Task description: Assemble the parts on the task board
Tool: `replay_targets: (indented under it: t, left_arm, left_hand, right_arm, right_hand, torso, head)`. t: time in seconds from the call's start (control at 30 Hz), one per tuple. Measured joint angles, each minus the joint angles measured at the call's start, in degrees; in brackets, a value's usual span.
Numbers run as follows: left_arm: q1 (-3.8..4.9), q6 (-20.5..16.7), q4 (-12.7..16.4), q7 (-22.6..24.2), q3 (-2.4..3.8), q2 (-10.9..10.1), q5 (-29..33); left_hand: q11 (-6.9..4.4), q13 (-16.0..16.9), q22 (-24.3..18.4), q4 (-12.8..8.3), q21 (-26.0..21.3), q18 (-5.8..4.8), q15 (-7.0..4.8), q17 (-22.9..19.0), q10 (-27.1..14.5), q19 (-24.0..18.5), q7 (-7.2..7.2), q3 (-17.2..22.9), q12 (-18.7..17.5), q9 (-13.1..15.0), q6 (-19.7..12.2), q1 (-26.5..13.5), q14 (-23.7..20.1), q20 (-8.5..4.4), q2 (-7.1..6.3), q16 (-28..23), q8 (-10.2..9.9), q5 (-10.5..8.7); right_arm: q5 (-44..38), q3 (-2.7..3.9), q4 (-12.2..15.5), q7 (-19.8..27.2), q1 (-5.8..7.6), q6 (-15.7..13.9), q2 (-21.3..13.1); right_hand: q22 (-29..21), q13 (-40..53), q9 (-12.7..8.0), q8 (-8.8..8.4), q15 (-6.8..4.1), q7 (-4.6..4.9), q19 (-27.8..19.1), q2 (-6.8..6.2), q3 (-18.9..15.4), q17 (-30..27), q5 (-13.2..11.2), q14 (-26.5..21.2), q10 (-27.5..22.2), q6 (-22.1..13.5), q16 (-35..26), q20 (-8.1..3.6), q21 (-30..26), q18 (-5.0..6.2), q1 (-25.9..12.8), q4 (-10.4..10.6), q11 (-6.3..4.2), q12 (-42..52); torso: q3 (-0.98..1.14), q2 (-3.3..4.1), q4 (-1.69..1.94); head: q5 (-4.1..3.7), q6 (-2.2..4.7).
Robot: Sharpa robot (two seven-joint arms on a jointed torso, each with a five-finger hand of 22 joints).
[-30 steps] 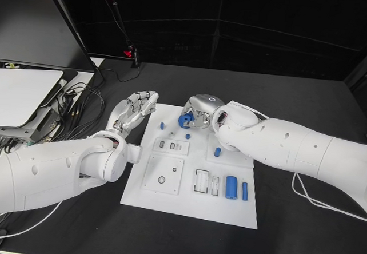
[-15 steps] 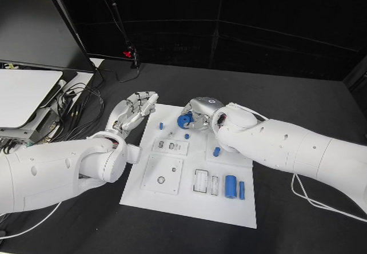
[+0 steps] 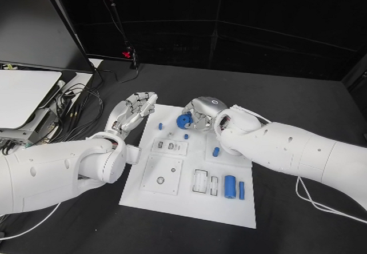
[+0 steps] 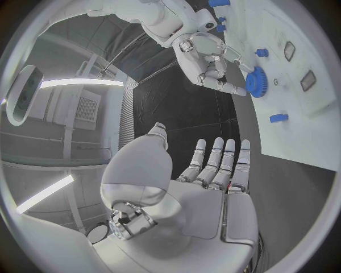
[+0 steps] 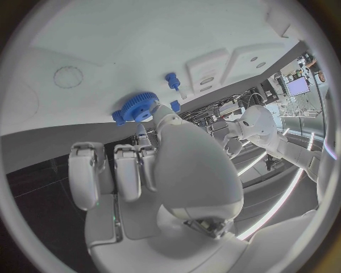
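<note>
Task board (image 3: 188, 204): matt white plastic. Blue gear (image 3: 184, 121): plastic, toothed rim. Right hand (image 3: 202, 112): brushed silver metal look. Arm shells: glossy white plastic. Desk (image 3: 310, 237): matt black.

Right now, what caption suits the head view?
Right hand holds a blue gear over the task board; left hand open.

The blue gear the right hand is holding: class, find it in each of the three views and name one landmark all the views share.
Head view: the blue gear sits at the right hand, over the far end of the task board.
Left wrist view: blue gear at the right hand's fingertips, by the board.
Right wrist view: blue gear just beyond the fingers, against the board.
Shared landmark: the white task board.
</note>
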Motion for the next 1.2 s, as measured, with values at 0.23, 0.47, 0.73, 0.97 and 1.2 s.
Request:
replay_targets:
  t: [0.23,0.47,0.73,0.97,1.2]
  left_arm:
    - [0.00,0.1,0.0,0.0,-0.03,-0.1,0.0]
    - [0.00,0.1,0.0,0.0,-0.06,-0.1,0.0]
    - [0.00,0.1,0.0,0.0,-0.07,-0.1,0.0]
    - [0.00,0.1,0.0,0.0,-0.08,-0.1,0.0]
    - [0.00,0.1,0.0,0.0,-0.08,-0.1,0.0]
  left_hand:
    - [0.00,-0.1,0.0,0.0,0.0,0.00,0.00,-0.2,0.0,0.0,0.00,-0.3,0.0,-0.2,0.0,0.3,0.0,0.00,0.30,0.0,0.0,0.32]
    - [0.00,-0.1,0.0,0.2,0.0,0.00,0.00,-0.3,0.0,0.0,0.00,-0.5,0.2,-0.3,0.0,0.3,0.0,0.00,0.30,0.2,0.0,0.54]
    - [0.00,-0.2,0.0,0.1,0.0,0.00,0.00,-0.4,0.0,0.0,0.00,-0.6,0.2,-0.3,0.0,0.5,0.0,0.00,0.53,0.2,0.1,0.83]
    - [0.00,-0.2,0.0,0.0,0.0,0.00,0.00,-0.4,0.0,0.0,0.00,-0.6,0.2,-0.3,0.0,0.5,0.0,0.00,0.53,0.2,0.2,0.83]
    - [0.00,-0.2,0.1,0.0,0.2,0.00,0.00,-0.6,0.0,0.0,0.00,-0.6,0.2,-0.4,0.0,0.6,0.0,0.00,0.59,0.3,0.2,1.19]
  right_arm:
    - [1.6,0.00,0.9,2.8,-0.10,-4.7,-0.8]
    - [2.8,0.01,1.2,4.0,-0.17,-5.7,-1.4]
    - [3.1,0.00,1.4,3.2,-0.25,-4.3,-1.3]
    - [2.9,0.00,1.2,1.2,-0.27,-2.1,-1.1]
    - [2.5,0.01,0.6,-1.1,-0.27,0.1,-0.3]
  right_hand:
    - [0.0,0.0,0.0,0.00,0.00,0.19,0.0,0.23,0.0,0.0,0.0,0.0,0.0,-0.2,0.0,0.00,0.0,0.00,-0.2,0.0,0.00,0.0]
    - [0.0,0.0,0.9,2.71,0.00,0.14,0.0,0.53,-0.2,0.0,0.0,0.0,0.0,5.2,0.0,0.00,0.0,0.00,-0.5,0.2,0.00,0.0]
    - [0.0,0.0,1.4,4.16,0.21,0.03,0.0,0.89,-0.2,0.0,0.0,0.2,0.3,10.3,0.0,0.00,0.0,0.00,-0.9,0.2,0.33,0.0]
    - [0.0,0.0,1.4,4.16,0.21,0.12,0.2,0.89,0.0,0.0,0.0,0.2,0.1,10.8,0.0,0.19,0.0,0.00,-0.9,0.3,0.55,0.0]
    - [0.0,0.0,1.2,4.13,0.41,0.11,0.0,0.89,-0.2,0.0,0.0,0.0,0.1,10.8,0.0,0.40,-0.2,0.00,-0.9,0.5,0.54,0.0]
  torso:
    - [0.01,0.01,0.00]
    - [0.00,0.02,0.01]
    - [-0.01,0.02,0.06]
    - [-0.02,0.02,0.07]
    - [-0.04,0.02,0.07]
  head:
    - [-0.08,0.05]
    - [-0.09,-0.01]
    - [-0.16,-0.04]
    - [-0.23,-0.05]
    - [-0.28,-0.09]
